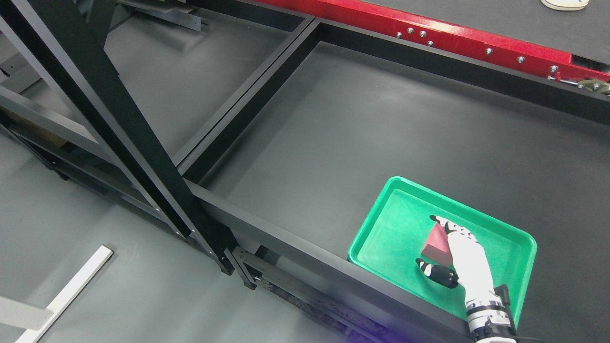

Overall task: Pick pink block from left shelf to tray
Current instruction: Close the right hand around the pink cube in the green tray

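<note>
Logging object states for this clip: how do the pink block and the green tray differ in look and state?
The pink block is a small, solid, dull pink-red piece; the green tray is far larger, bright green, shallow and open with a raised rim. The pink block lies in the tray between the right hand's open thumb and fingers; the green tray lies free on the dark shelf surface. The block sits within the tray's outline. Both look plain and unmarked.

A white hand (457,255) with black fingertips is open around a pink block (436,245) in a green tray (381,224); beyond the hand, black frame (143,138) and red beam (452,40).
</note>
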Available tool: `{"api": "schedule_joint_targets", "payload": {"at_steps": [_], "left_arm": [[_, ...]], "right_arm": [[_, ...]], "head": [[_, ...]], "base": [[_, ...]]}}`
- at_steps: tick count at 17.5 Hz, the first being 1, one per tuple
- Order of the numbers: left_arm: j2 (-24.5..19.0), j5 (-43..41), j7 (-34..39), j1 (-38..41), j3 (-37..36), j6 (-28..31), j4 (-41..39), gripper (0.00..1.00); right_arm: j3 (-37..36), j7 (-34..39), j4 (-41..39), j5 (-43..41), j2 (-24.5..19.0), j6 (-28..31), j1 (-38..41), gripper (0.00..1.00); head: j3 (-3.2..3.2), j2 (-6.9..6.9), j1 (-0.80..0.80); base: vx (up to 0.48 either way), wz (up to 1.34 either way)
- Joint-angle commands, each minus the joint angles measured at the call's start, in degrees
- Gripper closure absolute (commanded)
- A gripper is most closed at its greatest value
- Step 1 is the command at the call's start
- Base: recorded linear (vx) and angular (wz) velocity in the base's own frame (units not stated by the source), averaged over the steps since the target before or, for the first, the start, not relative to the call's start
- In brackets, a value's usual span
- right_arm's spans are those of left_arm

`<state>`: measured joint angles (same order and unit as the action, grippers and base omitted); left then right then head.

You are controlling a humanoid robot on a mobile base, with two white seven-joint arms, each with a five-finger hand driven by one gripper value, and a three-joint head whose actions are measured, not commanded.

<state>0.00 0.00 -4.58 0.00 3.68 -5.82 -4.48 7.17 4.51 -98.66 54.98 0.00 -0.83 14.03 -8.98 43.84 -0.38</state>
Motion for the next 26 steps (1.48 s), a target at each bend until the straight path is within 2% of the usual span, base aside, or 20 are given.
{"api": "schedule_joint_targets", "payload": {"at_steps": [1,5,6,12,17,26], "left_arm": [[-1.0,-0.1,0.0,0.3,0.0,0.0,0.0,0.00],[-1.0,-0.1,0.0,0.3,0.0,0.0,0.0,0.00],[-1.0,-0.1,0.0,0.3,0.0,0.1,0.0,0.00],[-1.0,-0.1,0.0,0.3,-0.1,0.0,0.0,0.00],[-1.0,-0.1,0.0,0.3,0.0,0.0,0.0,0.00],[-1.0,-0.1,0.0,0.3,0.0,0.0,0.0,0.00]], "right_arm": [[0.0,0.6,0.1,0.1,1.0,-0.5,-0.5,0.62],[0.0,0.5,0.2,0.2,1.0,-2.2,-0.8,0.94],[-0.1,0.5,0.2,0.2,1.0,-3.1,-0.8,0.97],[-1.4,-0.5,0.1,-0.1,1.0,-5.5,-1.9,0.98],[-3.8,-7.3,0.0,-3.0,1.0,-9.9,-2.4,0.97],[-6.3,-9.6,0.0,-6.9,1.0,-11.6,-2.6,0.97]], "head": [[0.00,0.00,0.00],[0.00,0.00,0.00],[0.00,0.00,0.00],[0.00,0.00,0.00],[0.00,0.00,0.00],[0.00,0.00,0.00]], "base": [[0.000,0.00],[0.000,0.00],[0.000,0.00],[0.000,0.00],[0.000,0.00],[0.000,0.00]]}}
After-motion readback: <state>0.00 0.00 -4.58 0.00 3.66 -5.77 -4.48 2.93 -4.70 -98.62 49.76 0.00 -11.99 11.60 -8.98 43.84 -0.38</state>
